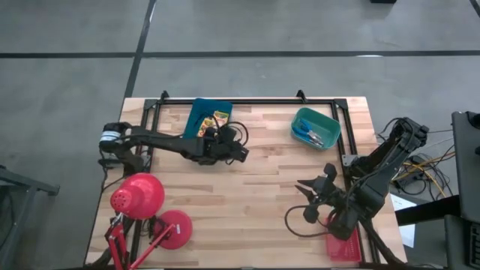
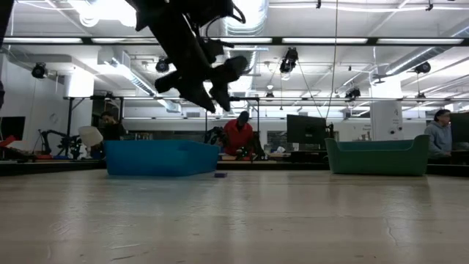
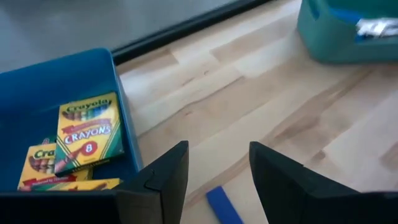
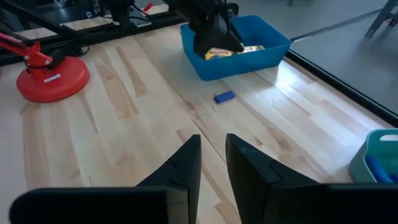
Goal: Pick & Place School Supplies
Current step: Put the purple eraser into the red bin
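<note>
The left hand [image 1: 238,150] hangs in the air above the table [image 1: 255,195], right beside the blue tray [image 1: 201,112]. Its two dark fingers [image 3: 163,180] stand apart and hold nothing. Just past them, a tiny blue stick [image 3: 224,205] lies on the wood, close to the wall of the blue tray. Inside that tray lie the yellow crayon boxes [image 3: 87,130], one resting partly on another. They sit flat with their print facing up.

The right hand [image 1: 319,196] is raised near the front right of the table, well apart from the blue tray. Its fingers [image 4: 180,168] are close together with only a thin gap, and nothing is between them. A red tray [image 1: 343,246] sits just beside that arm at the table's corner.

A teal tray [image 1: 315,127] stands near the back right. Blue-handled scissors [image 1: 309,135] lie inside it.

A red lamp [image 1: 139,196] sits at the front left, with its round base [image 1: 174,229] next to it.
</note>
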Motion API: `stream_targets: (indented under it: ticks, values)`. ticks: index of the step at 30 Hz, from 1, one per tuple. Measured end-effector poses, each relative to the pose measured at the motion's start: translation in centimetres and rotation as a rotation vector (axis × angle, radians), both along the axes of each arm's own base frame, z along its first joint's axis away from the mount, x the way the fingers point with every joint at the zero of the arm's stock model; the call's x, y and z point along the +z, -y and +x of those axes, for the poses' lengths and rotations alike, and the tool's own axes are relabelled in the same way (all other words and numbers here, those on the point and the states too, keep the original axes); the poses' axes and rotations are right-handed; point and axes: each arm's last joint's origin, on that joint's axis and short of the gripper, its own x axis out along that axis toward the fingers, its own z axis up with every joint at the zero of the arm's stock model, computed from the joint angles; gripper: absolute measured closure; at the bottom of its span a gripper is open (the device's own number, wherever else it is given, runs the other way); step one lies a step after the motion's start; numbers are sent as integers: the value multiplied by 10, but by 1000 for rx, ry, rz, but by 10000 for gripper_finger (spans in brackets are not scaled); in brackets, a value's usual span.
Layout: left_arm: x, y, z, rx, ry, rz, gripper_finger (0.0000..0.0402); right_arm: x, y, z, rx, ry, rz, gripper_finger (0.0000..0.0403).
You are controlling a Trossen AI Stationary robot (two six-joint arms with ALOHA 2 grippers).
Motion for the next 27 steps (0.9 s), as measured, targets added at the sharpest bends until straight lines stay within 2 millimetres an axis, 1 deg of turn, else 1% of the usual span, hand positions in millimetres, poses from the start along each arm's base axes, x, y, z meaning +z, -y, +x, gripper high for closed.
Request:
stream_targets:
  ticks: [6, 13, 19, 27]
  values:
    - [-25, 1, 8, -21, -73, -29, 227, -1, 0, 0, 0, -3, -1, 331]
    - [-43, 1, 14, -24, -110, -72, 227, -2, 0, 0, 0, -7, -5, 323]
    - [-61, 2, 19, -24, -137, -108, 227, -2, 1, 0, 0, -9, -7, 332]
    - [-74, 2, 23, -21, -143, -121, 227, -2, 1, 0, 1, -9, -6, 339]
